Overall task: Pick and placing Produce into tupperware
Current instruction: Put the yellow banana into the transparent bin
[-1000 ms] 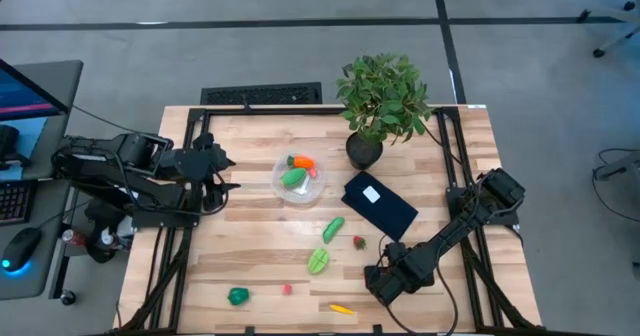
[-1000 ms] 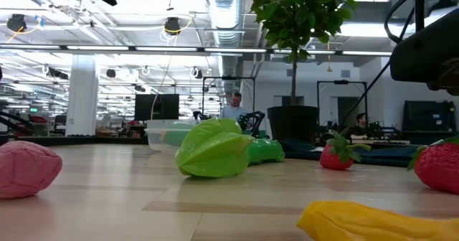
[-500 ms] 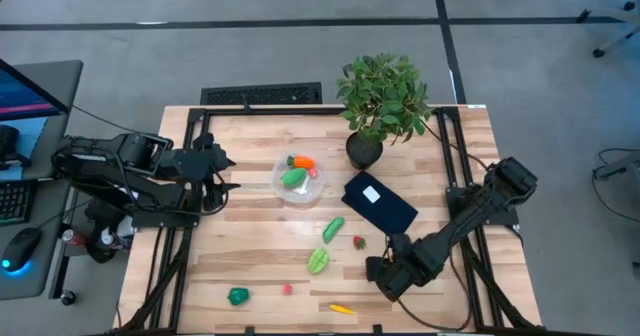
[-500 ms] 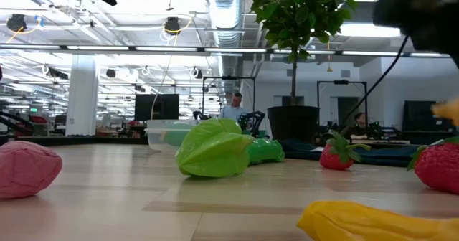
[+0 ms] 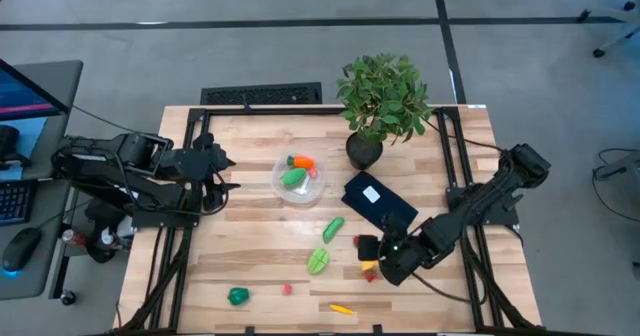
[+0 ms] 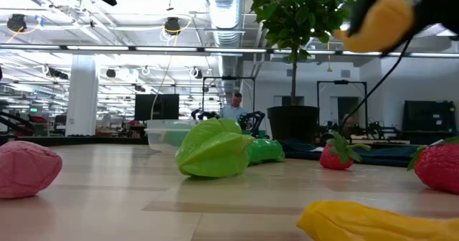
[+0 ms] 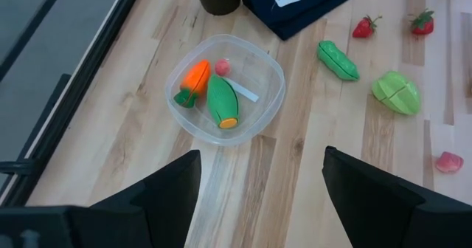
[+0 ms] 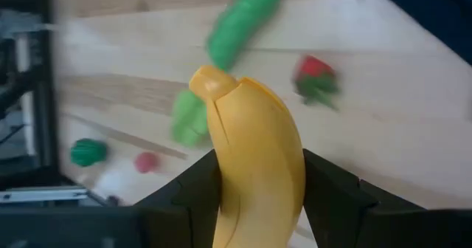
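My right gripper [image 5: 380, 258] is over the table's near right part, shut on a yellow banana [image 8: 254, 152], which also shows high up in the low view [image 6: 380, 22]. The clear round tupperware [image 5: 300, 179] holds an orange carrot [image 7: 195, 78], a green cucumber [image 7: 222, 103] and a small pink piece. On the wood lie a green cucumber [image 5: 333, 229], a green ridged fruit [image 5: 318, 262], a green pepper [image 5: 237, 296], a pink piece [image 5: 287, 288], a yellow piece [image 5: 341, 308] and strawberries [image 7: 363, 28]. My left gripper [image 5: 225, 173] waits open, left of the tupperware. My right gripper pinches the banana between its two fingers [image 8: 335, 196], one on each side of its body [image 8: 232, 193]. The banana's tip [image 8: 210, 78] sticks out past the fingers. It is lifted clear of the table.
A potted plant [image 5: 380, 101] stands at the far edge, right of the tupperware. A dark blue flat rectangle with a white label [image 5: 385, 208] lies in front of it, next to my right gripper. A person [image 6: 233, 106] shows far behind the table.
My right gripper has risen from the table's near right part and moved a little toward the far edge and the tupperware, carrying the banana up and clear of the table. The other produce has stayed in place.
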You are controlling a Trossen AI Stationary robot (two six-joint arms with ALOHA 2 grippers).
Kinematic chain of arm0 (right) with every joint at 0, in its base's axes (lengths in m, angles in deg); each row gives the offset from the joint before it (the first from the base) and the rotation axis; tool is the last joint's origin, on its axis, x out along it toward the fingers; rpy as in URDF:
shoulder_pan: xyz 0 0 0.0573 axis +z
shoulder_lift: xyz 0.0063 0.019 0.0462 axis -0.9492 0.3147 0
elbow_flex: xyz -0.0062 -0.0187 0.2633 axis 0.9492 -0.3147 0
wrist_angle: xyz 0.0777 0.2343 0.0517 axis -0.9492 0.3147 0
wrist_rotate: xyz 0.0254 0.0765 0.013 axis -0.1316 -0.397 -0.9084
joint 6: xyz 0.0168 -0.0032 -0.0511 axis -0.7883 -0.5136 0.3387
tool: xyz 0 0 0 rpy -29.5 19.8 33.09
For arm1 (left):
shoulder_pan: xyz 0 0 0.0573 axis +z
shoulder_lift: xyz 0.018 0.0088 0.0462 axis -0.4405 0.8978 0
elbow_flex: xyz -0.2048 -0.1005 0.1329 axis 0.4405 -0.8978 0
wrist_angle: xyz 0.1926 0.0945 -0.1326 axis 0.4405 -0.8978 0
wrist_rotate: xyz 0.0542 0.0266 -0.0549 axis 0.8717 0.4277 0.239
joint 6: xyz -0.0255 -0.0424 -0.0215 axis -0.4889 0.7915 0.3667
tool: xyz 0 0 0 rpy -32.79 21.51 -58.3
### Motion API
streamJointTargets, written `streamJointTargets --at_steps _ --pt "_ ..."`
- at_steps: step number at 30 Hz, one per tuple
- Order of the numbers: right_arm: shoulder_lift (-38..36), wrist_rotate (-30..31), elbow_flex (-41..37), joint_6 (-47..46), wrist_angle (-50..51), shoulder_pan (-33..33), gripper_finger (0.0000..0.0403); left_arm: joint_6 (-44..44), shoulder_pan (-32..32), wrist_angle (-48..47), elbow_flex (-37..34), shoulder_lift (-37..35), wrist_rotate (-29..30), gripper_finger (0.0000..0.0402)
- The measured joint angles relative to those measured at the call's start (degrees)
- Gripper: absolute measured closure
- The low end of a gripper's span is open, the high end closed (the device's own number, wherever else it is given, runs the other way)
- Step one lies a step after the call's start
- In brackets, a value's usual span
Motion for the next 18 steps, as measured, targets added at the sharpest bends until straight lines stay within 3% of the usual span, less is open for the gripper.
streamJointTargets --at_steps 18 --pt "0.5 1.4 0.0 27.4 -15.2 -12.9 0.0243 1.0 0.0 -2.2 0.0 0.0 1.6 0.0129"
